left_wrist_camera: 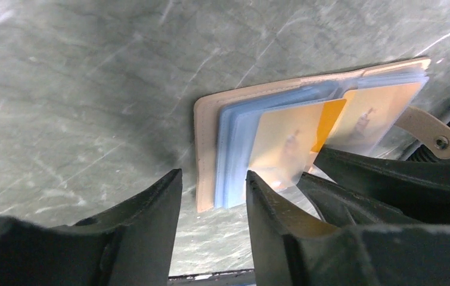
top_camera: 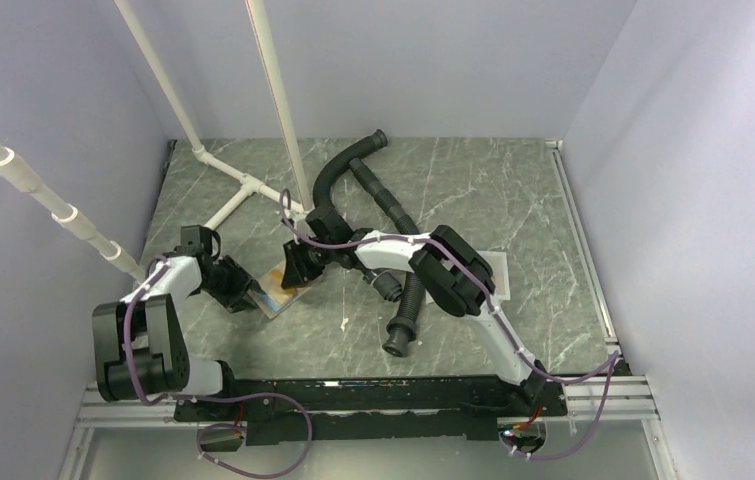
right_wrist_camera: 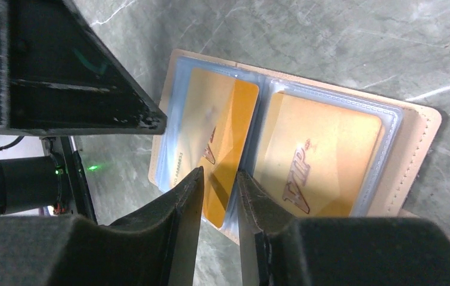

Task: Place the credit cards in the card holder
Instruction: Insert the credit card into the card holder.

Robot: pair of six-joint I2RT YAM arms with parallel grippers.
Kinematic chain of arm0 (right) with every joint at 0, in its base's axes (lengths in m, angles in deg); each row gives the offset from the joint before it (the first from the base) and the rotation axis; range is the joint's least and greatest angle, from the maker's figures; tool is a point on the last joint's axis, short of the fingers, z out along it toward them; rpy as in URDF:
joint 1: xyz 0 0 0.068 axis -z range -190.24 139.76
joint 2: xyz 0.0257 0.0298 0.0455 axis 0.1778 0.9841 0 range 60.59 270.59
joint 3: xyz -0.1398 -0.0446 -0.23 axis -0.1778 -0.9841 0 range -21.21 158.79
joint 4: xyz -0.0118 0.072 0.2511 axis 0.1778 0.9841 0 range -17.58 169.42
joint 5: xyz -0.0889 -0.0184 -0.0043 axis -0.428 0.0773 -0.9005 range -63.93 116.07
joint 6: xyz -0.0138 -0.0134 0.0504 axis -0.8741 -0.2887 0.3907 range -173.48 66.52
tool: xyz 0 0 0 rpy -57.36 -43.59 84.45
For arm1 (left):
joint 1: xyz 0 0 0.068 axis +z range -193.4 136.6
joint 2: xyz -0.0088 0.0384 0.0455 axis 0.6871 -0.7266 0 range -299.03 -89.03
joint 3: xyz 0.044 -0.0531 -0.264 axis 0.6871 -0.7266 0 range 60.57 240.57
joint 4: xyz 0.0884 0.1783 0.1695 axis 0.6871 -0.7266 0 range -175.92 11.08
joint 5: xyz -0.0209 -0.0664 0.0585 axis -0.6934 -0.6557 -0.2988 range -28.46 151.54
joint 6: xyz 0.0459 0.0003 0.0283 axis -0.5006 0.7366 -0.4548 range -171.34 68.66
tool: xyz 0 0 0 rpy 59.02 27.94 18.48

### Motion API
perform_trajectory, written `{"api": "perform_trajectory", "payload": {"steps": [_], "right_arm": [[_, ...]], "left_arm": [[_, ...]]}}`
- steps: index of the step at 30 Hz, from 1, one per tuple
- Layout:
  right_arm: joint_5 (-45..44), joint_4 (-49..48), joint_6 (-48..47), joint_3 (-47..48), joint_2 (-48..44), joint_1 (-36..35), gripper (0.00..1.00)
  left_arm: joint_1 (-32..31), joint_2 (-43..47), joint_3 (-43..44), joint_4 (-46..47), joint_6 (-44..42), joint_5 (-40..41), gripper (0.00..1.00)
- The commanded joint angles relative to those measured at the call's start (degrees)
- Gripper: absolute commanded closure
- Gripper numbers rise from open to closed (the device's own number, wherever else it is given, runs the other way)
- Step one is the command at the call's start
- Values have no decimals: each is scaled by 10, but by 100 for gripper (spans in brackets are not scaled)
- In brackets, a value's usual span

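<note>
The card holder (top_camera: 275, 292) lies open and flat on the table, tan with blue clear sleeves (left_wrist_camera: 234, 149) and a snap tab (left_wrist_camera: 431, 134). In the right wrist view it (right_wrist_camera: 416, 149) shows two orange-yellow credit cards: one (right_wrist_camera: 317, 149) fully sleeved on the right page, and one (right_wrist_camera: 228, 131) partly in the left page's sleeve, its bare end near the fold. My right gripper (right_wrist_camera: 219, 185) hovers over that card's near end, jaws narrowly apart. My left gripper (left_wrist_camera: 213, 185) is open at the holder's left edge, one finger (left_wrist_camera: 258, 190) on the sleeves. No other cards show.
A shallow white tray (top_camera: 498, 270) lies behind the right arm, mostly hidden by it. Black corrugated hoses (top_camera: 403, 300) lie across the middle of the table. White pipes (top_camera: 253, 185) stand at the back left. Walls close in both sides.
</note>
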Motion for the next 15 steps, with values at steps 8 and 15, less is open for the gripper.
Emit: {"api": "perform_trajectory", "payload": {"steps": [8, 15], "right_arm": [[23, -20, 16, -20, -26, 21, 63], [15, -23, 19, -27, -36, 3, 59]], "left_arm": [[4, 83, -10, -27, 43, 102, 63], [4, -4, -20, 30, 22, 48, 86]]}}
